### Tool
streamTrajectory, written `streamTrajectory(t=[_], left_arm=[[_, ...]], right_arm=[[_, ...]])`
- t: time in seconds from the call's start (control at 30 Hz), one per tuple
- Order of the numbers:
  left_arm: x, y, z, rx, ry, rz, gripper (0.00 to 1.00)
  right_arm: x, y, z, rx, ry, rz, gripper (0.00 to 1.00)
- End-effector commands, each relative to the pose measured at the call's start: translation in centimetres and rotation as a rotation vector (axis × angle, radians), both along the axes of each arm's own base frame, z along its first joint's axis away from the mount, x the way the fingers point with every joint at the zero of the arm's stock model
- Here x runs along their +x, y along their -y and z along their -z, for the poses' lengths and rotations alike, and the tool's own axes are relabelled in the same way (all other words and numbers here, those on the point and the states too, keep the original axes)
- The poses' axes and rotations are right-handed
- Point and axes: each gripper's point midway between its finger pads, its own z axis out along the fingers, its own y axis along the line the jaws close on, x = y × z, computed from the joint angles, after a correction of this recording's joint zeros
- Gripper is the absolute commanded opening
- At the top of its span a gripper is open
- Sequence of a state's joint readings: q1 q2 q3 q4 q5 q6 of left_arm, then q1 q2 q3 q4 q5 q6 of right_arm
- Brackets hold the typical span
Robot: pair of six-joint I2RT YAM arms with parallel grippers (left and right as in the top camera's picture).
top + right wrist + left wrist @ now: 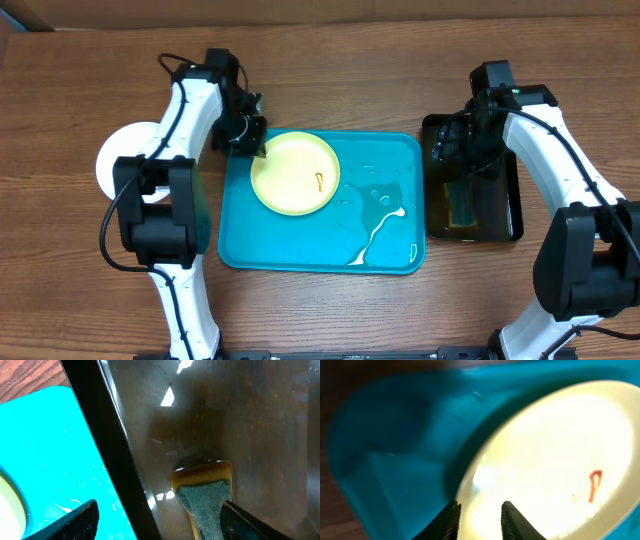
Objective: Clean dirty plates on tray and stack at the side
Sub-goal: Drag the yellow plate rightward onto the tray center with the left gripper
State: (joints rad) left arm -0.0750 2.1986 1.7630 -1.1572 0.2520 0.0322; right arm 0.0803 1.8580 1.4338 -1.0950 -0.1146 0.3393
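Observation:
The pale yellow-green plate lies in the back left part of the turquoise tray and has a small reddish smear. My left gripper is at the plate's left rim. In the left wrist view its fingers are slightly apart and straddle the rim of the plate, one over the tray. White plates lie on the table to the left, partly hidden by the left arm. My right gripper is wide open and empty over the left wall of the black basin.
The black basin stands right of the tray with brownish water and a yellow-green sponge in it; the sponge also shows in the right wrist view. Streaks of water lie on the tray's right half.

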Motion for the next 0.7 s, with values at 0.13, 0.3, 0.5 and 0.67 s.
streamTrajectory(t=[0.13,0.3,0.5,0.67], left_arm=[[-1.7,3.3,-0.5,-0.021,-0.067,0.027,0.36],[-0.7,2.2,-0.1,0.079,-0.027,-0.005,0.37],[1.1,1.4,-1.0,0.105,0.05,-0.018,0.38],[2.1,-1.5,-0.9,0.272,0.094,-0.056,0.4]], right_arm=[[-0.6,0.1,-0.4,-0.014,0.0,-0.056,0.79],[-1.0,0.1,-0.4,-0.017,-0.015,-0.084,0.79],[-1.1,0.1,-0.3,-0.018,-0.017,-0.084,0.8],[-1.0,0.1,-0.3,-0.017,-0.012,-0.084,0.8]])
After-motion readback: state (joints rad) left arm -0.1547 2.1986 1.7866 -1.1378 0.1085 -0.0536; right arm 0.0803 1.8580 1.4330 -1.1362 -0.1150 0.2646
